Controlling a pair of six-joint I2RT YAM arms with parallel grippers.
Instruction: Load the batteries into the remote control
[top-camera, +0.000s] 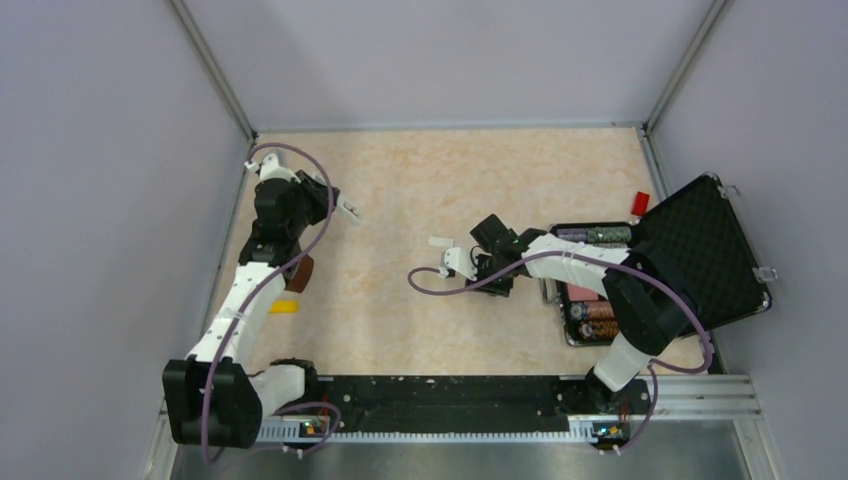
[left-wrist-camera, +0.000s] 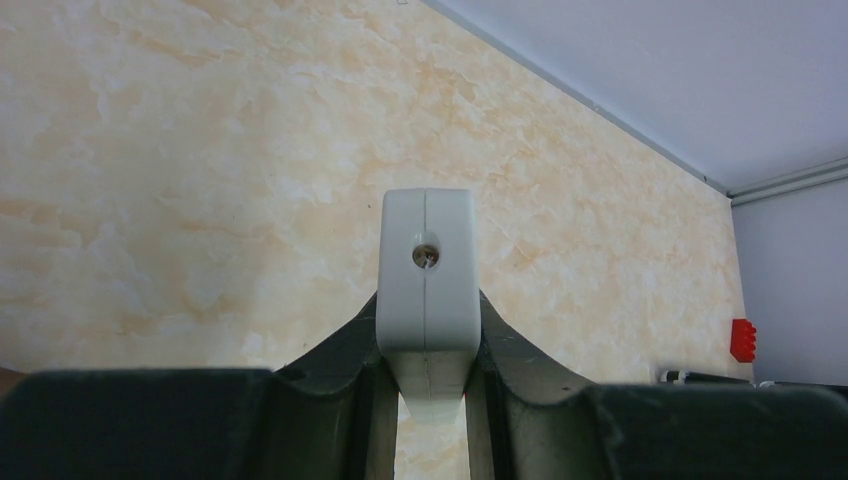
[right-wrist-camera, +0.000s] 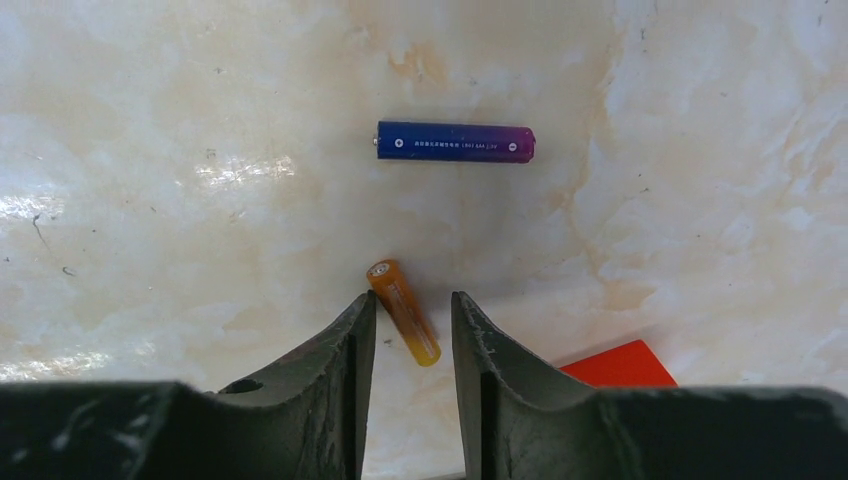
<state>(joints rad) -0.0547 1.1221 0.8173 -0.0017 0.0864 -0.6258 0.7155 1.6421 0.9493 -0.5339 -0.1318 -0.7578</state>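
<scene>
My left gripper (top-camera: 335, 203) (left-wrist-camera: 428, 305) is shut on the white remote control (left-wrist-camera: 428, 260), held end-on above the table at the far left; its tip shows in the top view (top-camera: 348, 210). My right gripper (right-wrist-camera: 412, 302) (top-camera: 492, 280) is open and low over the table's middle. The orange-brown battery (right-wrist-camera: 403, 312) lies slanted on the table between its fingertips, its near end inside the gap. The dark purple battery (right-wrist-camera: 455, 142) lies crosswise just beyond. The gripper hides both batteries in the top view.
An open black case (top-camera: 705, 250) and its stacks of poker chips (top-camera: 592, 318) sit at the right. A red block (top-camera: 640, 203) (left-wrist-camera: 742, 340) is behind them. A small white plate (top-camera: 440, 242) and a yellow bar (top-camera: 284, 306) lie on the table. A red flat piece (right-wrist-camera: 620, 365) lies beside the right finger.
</scene>
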